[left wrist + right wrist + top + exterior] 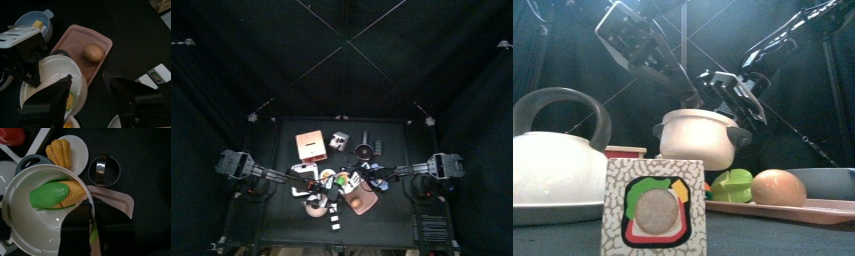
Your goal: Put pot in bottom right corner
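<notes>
Nearest in the front view, at lower centre, stood a printed box (pixel 653 205), with a white kettle (pixel 560 160) at lower left and an egg (pixel 779 187) on a pink tray (pixel 800 210) at lower right. Behind, mid-frame, hung the pot (pixel 700 135), lifted off the worktop (pixel 392 225), its rim clamped in the right claw (pixel 93 230); held a toy corn cob (pixel 60 195). Left claw (pixel 87 95) spread apart above it.

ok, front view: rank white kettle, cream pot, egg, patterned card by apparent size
1. white kettle, cut off by the frame edge
2. patterned card, though nearest the camera, so unsure against the pot
3. cream pot, lifted and farther back
4. egg, clearly smallest
</notes>
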You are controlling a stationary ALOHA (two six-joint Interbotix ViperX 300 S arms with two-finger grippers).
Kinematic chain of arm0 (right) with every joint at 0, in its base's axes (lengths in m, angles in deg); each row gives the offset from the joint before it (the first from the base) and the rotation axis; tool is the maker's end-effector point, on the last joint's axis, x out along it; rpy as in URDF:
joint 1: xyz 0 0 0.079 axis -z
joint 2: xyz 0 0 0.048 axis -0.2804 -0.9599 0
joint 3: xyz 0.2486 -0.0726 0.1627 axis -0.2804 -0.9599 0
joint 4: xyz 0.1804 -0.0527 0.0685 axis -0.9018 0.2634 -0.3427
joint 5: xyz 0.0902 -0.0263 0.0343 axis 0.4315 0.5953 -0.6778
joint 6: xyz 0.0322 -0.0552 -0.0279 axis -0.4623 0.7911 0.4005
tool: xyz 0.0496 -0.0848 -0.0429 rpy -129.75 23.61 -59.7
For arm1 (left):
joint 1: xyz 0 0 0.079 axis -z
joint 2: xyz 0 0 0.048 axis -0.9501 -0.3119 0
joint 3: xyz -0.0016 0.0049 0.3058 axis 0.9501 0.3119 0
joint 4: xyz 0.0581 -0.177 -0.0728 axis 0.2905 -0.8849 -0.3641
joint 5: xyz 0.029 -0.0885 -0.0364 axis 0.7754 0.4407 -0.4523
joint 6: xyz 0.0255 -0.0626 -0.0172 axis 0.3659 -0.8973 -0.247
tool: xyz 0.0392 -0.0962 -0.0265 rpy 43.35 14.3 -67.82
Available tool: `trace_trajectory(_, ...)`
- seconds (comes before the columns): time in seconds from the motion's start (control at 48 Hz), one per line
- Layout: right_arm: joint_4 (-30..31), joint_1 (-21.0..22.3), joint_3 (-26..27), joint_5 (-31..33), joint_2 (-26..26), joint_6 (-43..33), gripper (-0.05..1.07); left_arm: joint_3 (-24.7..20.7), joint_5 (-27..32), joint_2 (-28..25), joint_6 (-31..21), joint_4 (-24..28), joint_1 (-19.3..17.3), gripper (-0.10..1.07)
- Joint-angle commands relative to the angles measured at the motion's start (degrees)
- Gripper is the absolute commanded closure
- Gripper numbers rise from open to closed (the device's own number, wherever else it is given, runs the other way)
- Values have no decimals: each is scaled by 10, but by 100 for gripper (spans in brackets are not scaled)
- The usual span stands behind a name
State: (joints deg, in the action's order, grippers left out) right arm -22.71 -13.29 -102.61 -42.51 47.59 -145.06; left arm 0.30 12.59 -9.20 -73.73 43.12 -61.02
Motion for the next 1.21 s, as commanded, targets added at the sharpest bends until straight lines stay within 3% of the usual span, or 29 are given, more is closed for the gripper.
trace_trajectory(0.0,-17,-8,6,20,26,-1,75,7,-8,41,0,-14,0,9)
trace_trajectory(0.229,-65,-68,2,77,73,-3,74,73,-33,128,0,-63,-4,9)
trace_trajectory(0.583,-149,-178,-44,83,112,-6,74,177,-189,223,2,-98,-22,9)
trace_trajectory(0.708,-172,-214,-67,88,109,-5,74,211,-203,234,2,-105,-24,9)
trace_trajectory(0.958,-192,-298,-87,114,102,-7,74,225,-207,237,1,-145,-20,9)
trace_trajectory(1.188,-218,-325,-86,136,83,-6,73,229,-208,234,1,-147,-20,9)
